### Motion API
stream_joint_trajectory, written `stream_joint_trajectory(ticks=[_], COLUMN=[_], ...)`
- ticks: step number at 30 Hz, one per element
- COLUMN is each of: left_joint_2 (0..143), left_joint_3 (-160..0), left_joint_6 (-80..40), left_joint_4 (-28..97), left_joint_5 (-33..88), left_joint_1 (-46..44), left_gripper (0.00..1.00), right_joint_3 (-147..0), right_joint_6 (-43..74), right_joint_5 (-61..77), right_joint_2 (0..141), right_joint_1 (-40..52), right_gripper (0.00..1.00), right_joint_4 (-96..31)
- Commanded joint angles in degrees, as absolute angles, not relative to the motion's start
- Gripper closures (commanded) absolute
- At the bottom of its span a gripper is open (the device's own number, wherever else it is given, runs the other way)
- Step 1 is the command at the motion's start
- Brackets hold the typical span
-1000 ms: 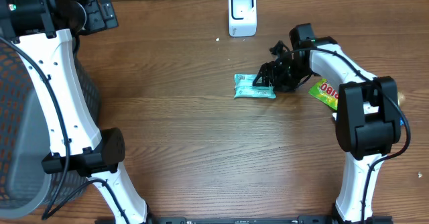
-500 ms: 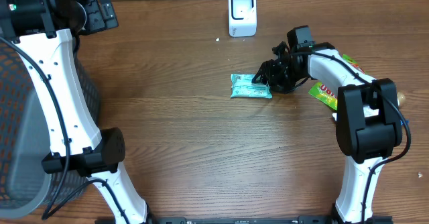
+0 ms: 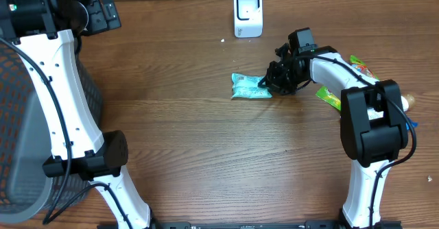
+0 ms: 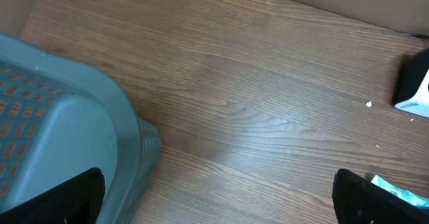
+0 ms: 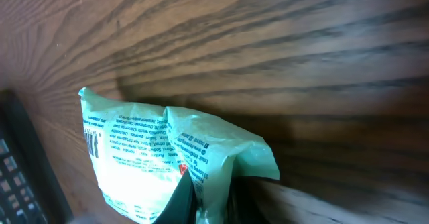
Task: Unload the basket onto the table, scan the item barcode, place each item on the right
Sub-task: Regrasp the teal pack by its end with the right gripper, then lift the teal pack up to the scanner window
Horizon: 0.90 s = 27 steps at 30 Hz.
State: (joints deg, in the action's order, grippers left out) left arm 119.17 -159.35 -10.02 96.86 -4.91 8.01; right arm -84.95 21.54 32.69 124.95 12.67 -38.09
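Observation:
The item is a mint-green foil packet (image 3: 248, 87) with printed text, lying right of the table's middle; its printed face shows in the lower left of the right wrist view (image 5: 154, 157). My right gripper (image 3: 273, 84) is shut on the packet's right end, its dark fingers (image 5: 182, 204) pinching a fold of the foil. The white barcode scanner (image 3: 247, 14) stands upright at the back of the table, and its corner shows in the left wrist view (image 4: 415, 90). My left gripper (image 4: 218, 214) hangs open high at the far left, over bare wood beside the basket.
A grey mesh basket (image 3: 20, 119) fills the left edge; its rim (image 4: 100, 123) shows under my left wrist. Behind my right arm lie a yellow-green snack packet (image 3: 330, 97) and other wrappers (image 3: 360, 66).
My right gripper has closed on the green packet's right end, and packet and gripper have slid a little to the left. The left arm has not moved.

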Motion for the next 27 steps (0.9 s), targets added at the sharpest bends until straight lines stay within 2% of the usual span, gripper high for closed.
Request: stream_joint_trajectory(ticks=[1,9,19,27], left_joint_2=[119.7,119.7,119.7,119.7], left_joint_3=[-159.4,-159.4,-159.4,-159.4], left_joint_6=[-9.0,-9.0,-9.0,-9.0], left_joint_4=[96.8,96.8,96.8,96.8], left_joint_5=[-4.6,-4.6,-4.6,-4.6], left_joint_1=[8.2,8.2,8.2,8.2], left_gripper=[0.00,0.00,0.00,0.00], right_joint_3=[-84.1,-84.2,-84.2,-84.2], right_joint_6=[17.2,10.5,4.4,4.4], right_joint_5=[36.8,39.6,32.2,31.9], right_joint_2=[126.7,113.1,91.5,85.1], right_joint_1=[13.1,12.4,12.4,12.5], right_gripper=[0.96,0.96,0.96,0.96], right_joint_4=[-39.6,-43.4,-44.7,-44.7])
